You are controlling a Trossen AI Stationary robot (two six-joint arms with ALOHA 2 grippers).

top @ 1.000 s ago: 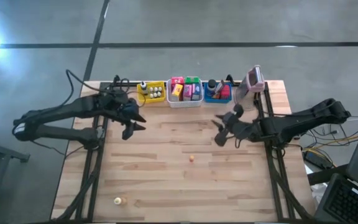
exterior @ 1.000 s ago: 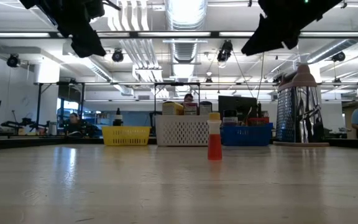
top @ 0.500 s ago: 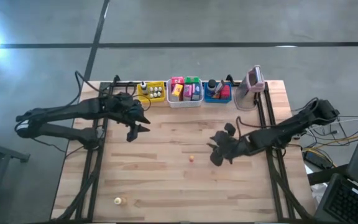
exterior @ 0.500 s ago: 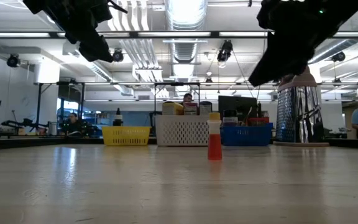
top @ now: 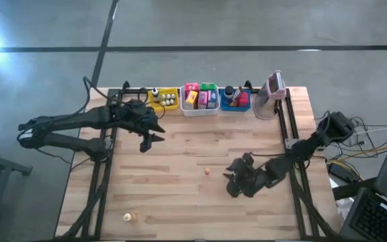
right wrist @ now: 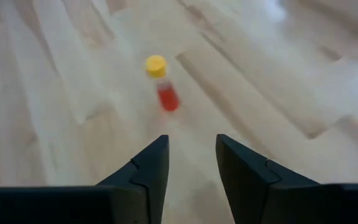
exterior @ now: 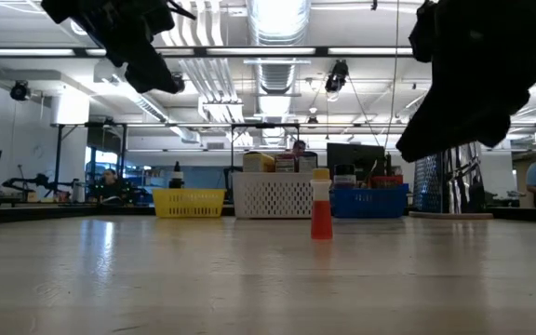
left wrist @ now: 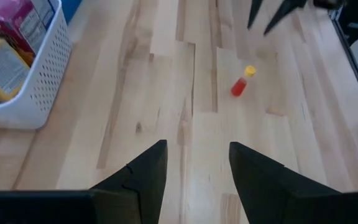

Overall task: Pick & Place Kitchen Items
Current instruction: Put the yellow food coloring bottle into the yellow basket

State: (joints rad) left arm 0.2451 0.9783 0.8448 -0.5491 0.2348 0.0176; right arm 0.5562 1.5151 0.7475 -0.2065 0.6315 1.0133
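— Any writing legible?
— Only small print on a pink packet in the white bin; too blurred to read.

— Bins and contents?
— Three in a row along the table's far edge. Yellow bin left of the white one: small whitish round pieces and a dark-capped bottle. White bin, lattice-walled plastic: pink, green, yellow and red packets standing on end. Blue bin right of the white one: something red and a dark round piece. Further right again, an upright grater with a pink top and perforated metal sides.

— Loose items?
— A small bottle, red body and yellow cap, upright on the pale wood planks, well in front of the white bin. Another tiny whitish piece much farther out, toward the front left corner.

— Grippers?
— Left gripper above the boards in front of the yellow bin, fingers spread. Right gripper low, just right of the bottle and a little farther from the white bin, fingers parted, bottle ahead of them and untouched.
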